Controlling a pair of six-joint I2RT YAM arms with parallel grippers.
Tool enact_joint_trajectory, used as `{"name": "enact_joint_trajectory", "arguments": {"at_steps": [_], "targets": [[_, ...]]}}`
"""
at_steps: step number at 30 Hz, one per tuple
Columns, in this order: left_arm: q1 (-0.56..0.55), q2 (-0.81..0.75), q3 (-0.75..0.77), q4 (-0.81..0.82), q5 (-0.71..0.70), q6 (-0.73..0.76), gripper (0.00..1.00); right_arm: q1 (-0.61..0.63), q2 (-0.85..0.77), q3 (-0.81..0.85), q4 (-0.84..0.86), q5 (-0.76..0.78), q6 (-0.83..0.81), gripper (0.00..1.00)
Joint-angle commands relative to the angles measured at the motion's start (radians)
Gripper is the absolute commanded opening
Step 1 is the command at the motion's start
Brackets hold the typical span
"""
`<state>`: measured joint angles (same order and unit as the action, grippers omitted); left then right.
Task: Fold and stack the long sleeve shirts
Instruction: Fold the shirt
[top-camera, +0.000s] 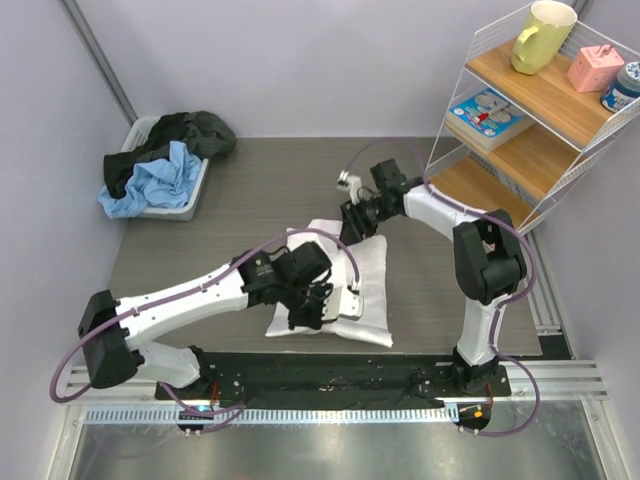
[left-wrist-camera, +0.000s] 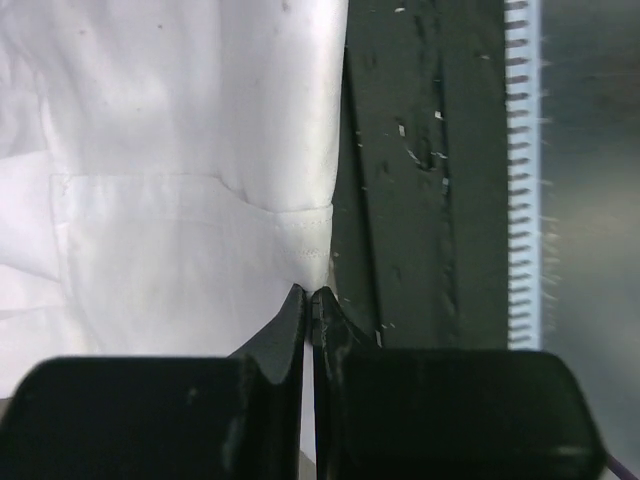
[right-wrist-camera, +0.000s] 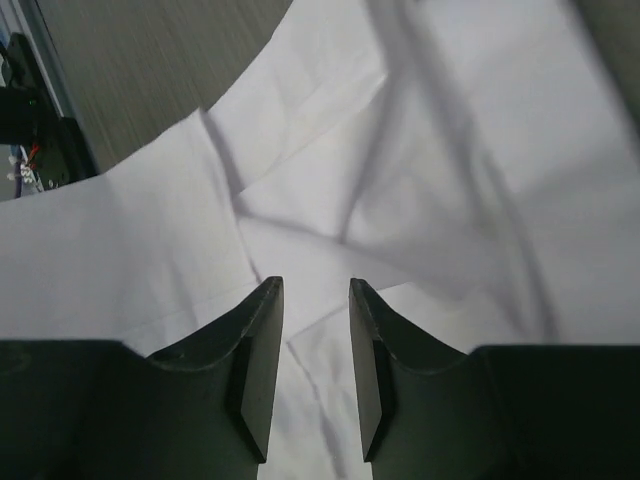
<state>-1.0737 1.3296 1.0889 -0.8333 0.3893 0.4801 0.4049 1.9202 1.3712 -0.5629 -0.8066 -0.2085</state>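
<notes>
While the white shirt (top-camera: 372, 268) lies folded into a rough rectangle on the table (top-camera: 270, 185), it is met from two sides by the arms. The left gripper (top-camera: 318, 306) is set at the shirt's near edge, and in its wrist view the left gripper (left-wrist-camera: 310, 296) is seen with its fingers pressed together on the stitched hem corner of the white shirt (left-wrist-camera: 180, 150); a thin pale strip of cloth is visible in the slit between them. Ahead of and to the left of those fingertips the cloth is spread flat, with a seam line running across it, while to their right a black strip (left-wrist-camera: 420, 200) at the table's edge is exposed. The right gripper (top-camera: 356, 214) is held over the shirt's far edge. In its wrist view the right gripper (right-wrist-camera: 315, 286) is seen with its fingers parted and nothing between them, and the white shirt (right-wrist-camera: 450, 150) is spread just beyond and beneath the tips in overlapping folded layers crossed by cable shadows. Well beyond the left gripper, a bin (top-camera: 192, 196) of crumpled blue cloth (top-camera: 150, 186) and dark cloth (top-camera: 190, 130) is placed. To the right of the right gripper a wire shelf (top-camera: 520, 150) is stood.
</notes>
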Motion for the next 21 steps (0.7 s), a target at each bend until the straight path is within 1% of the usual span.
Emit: {"name": "enact_joint_trajectory", "arguments": {"at_steps": [1, 2, 3, 4, 5, 6, 8, 9, 10, 12, 13, 16, 20, 21], "targets": [[0.108, 0.097, 0.173, -0.246, 0.178, 0.035, 0.00, -0.070, 0.045, 0.181, -0.043, 0.001, -0.040, 0.39], [0.139, 0.126, 0.215, -0.269, 0.207, 0.064, 0.00, -0.077, 0.065, 0.204, -0.043, 0.012, -0.037, 0.40], [0.171, 0.164, 0.291, -0.289, 0.217, 0.083, 0.00, -0.083, 0.101, 0.227, -0.043, 0.014, -0.035, 0.40], [0.234, 0.239, 0.339, -0.334, 0.229, 0.100, 0.00, -0.090, 0.121, 0.270, -0.048, 0.012, -0.035, 0.40], [0.263, 0.290, 0.382, -0.358, 0.250, 0.123, 0.00, -0.094, 0.138, 0.290, -0.049, 0.012, -0.032, 0.40], [0.312, 0.378, 0.470, -0.378, 0.253, 0.174, 0.00, -0.095, 0.170, 0.320, -0.051, 0.012, -0.026, 0.40], [0.346, 0.478, 0.558, -0.435, 0.255, 0.225, 0.00, -0.098, 0.197, 0.345, -0.052, 0.007, -0.022, 0.40], [0.372, 0.517, 0.625, -0.441, 0.252, 0.260, 0.00, -0.097, 0.207, 0.351, -0.054, 0.003, -0.016, 0.40], [0.385, 0.602, 0.656, -0.441, 0.250, 0.281, 0.00, -0.098, 0.224, 0.359, -0.051, 0.000, -0.012, 0.40], [0.408, 0.683, 0.748, -0.438, 0.250, 0.314, 0.02, -0.097, 0.241, 0.350, -0.043, -0.006, -0.002, 0.40], [0.414, 0.753, 0.781, -0.438, 0.258, 0.328, 0.02, -0.097, 0.247, 0.344, -0.039, -0.008, 0.001, 0.40], [0.439, 0.857, 0.815, -0.364, 0.257, 0.339, 0.04, -0.097, 0.263, 0.318, -0.019, -0.016, 0.014, 0.39], [0.457, 0.898, 0.781, -0.267, 0.226, 0.348, 0.30, -0.094, 0.273, 0.279, -0.011, -0.035, 0.024, 0.39], [0.457, 0.893, 0.773, -0.254, 0.233, 0.339, 0.41, -0.092, 0.275, 0.261, -0.009, -0.037, 0.021, 0.38]]}}
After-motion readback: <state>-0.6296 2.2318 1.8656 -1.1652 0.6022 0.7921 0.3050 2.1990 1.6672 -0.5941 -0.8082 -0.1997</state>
